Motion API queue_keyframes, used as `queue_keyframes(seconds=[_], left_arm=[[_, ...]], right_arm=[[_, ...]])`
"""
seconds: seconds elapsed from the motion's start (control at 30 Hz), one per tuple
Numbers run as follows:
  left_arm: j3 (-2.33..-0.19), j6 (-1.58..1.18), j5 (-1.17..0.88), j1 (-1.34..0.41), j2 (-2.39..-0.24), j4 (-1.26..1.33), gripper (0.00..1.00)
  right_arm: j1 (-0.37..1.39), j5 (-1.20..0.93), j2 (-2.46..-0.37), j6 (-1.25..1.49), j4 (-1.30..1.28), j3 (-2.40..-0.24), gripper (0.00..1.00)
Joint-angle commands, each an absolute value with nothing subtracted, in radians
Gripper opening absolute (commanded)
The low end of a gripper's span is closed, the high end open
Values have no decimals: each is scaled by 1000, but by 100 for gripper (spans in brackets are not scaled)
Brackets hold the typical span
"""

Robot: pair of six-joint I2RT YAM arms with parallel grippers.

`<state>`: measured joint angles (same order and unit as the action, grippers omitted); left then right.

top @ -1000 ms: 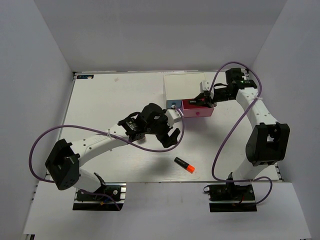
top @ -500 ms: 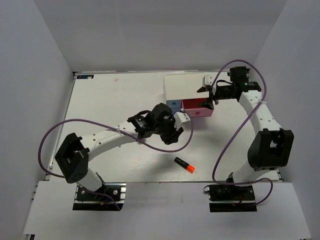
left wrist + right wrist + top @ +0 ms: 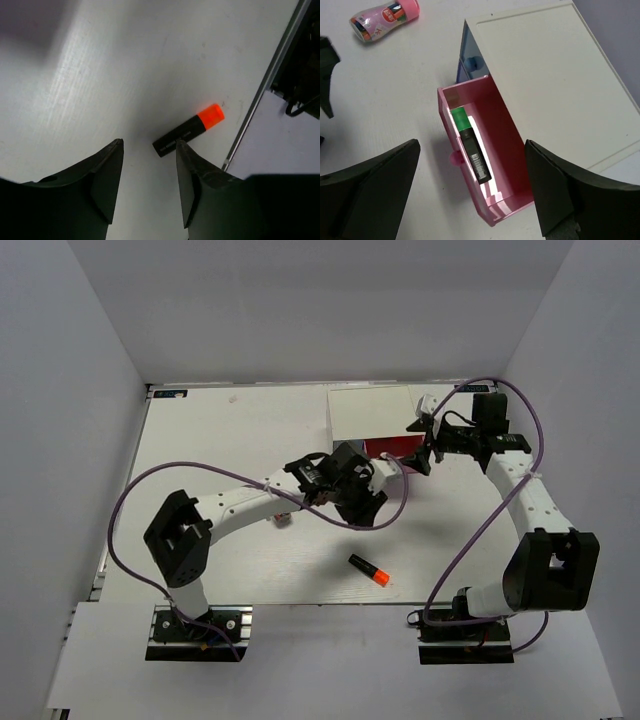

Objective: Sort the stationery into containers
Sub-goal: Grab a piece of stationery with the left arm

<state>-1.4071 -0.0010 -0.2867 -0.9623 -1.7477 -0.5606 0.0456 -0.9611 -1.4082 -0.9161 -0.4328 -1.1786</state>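
Observation:
The white drawer box (image 3: 368,412) stands at the back right, and its pink drawer (image 3: 390,448) is pulled open. In the right wrist view the pink drawer (image 3: 507,165) holds the green-capped highlighter (image 3: 471,145). My right gripper (image 3: 472,145) hangs open and empty above that drawer, and it also shows in the top view (image 3: 424,443). The orange-capped highlighter (image 3: 369,571) lies near the front edge. My left gripper (image 3: 362,502) is open and empty above the table; in its wrist view (image 3: 147,145) the orange highlighter (image 3: 187,132) lies just beyond the fingertips. The pink-capped highlighter and the grey-blue piece are out of view.
The stubby pink oblong item (image 3: 382,15) lies on the table left of the box, partly under the left arm in the top view (image 3: 283,518). The light-blue drawer (image 3: 467,62) is shut. The table's front rail (image 3: 260,95) runs just past the orange highlighter.
My left arm has swung right, bringing its gripper in front of the drawer box. My right gripper has opened above the pink drawer. The orange highlighter has not moved.

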Motion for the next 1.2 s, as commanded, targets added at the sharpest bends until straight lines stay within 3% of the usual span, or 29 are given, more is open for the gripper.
queue_keyframes(seconds=[0.0,0.1,0.2,0.23,0.3,0.4,0.57,1.0,1.17], left_arm=[[-1353,104,-328,-1002,-1718,-601,58],[-1281,256,-341,-1026,-1700,-548,64],[-1281,331,-385,-1048,-1718,-539,66],[-1272,331,-385,-1048,-1718,-538,67],[-1241,363,-394,-1068,-1718,-496,67],[-1186,374,-384,-1086,-1727,-396,71],[-1195,407,-358,-1121,-1805,-359,72],[-1157,472,-264,-1161,-1881,-241,72],[-1115,437,-186,-1181,-1911,-203,62]], right_arm=[[23,-969,-1361,-770,-276,-1141,90],[12,-994,-1350,-730,-232,-1128,86],[-29,-991,-1350,-704,-216,-1146,60],[-35,-988,-1350,-692,-219,-1149,42],[-60,-974,-1355,-678,-210,-1164,32],[-92,-980,-1348,-609,-172,-1155,33],[-124,-991,-1336,-575,-158,-1134,45],[-175,-1042,-1298,-540,-153,-1081,47],[-186,-1063,-1296,-529,-144,-1068,48]])
